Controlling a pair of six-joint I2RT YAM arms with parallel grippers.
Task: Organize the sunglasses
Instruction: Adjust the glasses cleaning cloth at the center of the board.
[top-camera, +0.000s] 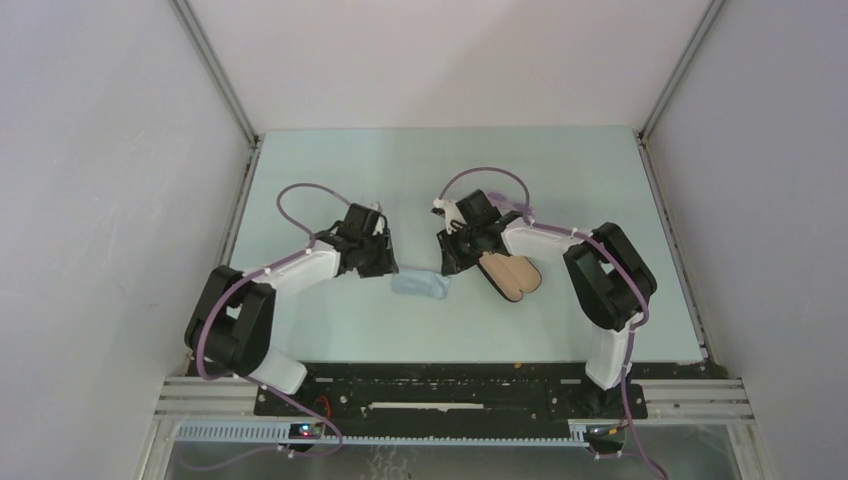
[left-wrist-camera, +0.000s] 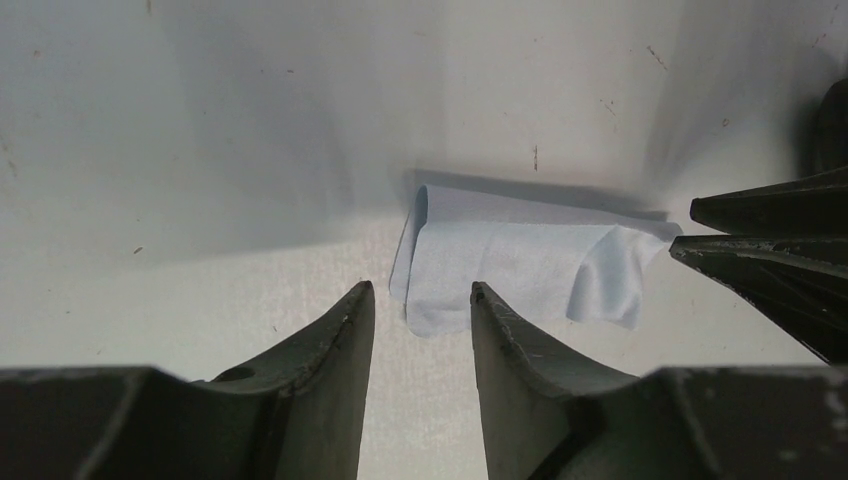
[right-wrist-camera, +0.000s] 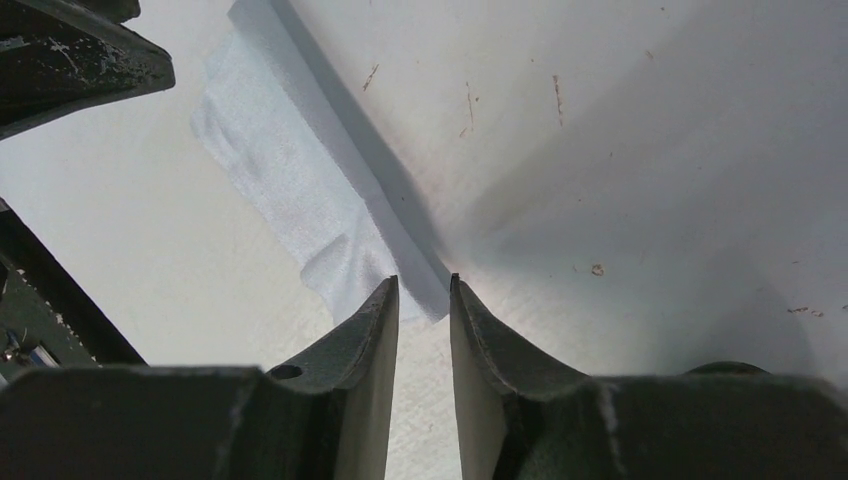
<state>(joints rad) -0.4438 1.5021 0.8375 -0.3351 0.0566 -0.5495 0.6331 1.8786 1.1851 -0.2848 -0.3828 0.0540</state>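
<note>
The sunglasses are partly hidden behind the right arm in the top external view. A light blue cloth (top-camera: 420, 284) lies folded on the table between my two grippers. My left gripper (top-camera: 387, 268) sits at its left end. In the left wrist view the left gripper (left-wrist-camera: 421, 288) is open, nothing between its fingers, and the cloth (left-wrist-camera: 510, 260) lies just past the tips. My right gripper (top-camera: 450, 262) is at the cloth's right end. In the right wrist view the right gripper (right-wrist-camera: 423, 280) shows a narrow gap, with a corner of the cloth (right-wrist-camera: 290, 170) lying under the tips.
An oblong case with its tan lining (top-camera: 512, 278) showing lies right of the cloth, partly under the right arm. The right gripper's fingers (left-wrist-camera: 760, 250) show at the right of the left wrist view. The left gripper's fingers (right-wrist-camera: 70, 60) show at top left of the right wrist view. Walls enclose the pale table (top-camera: 450, 170).
</note>
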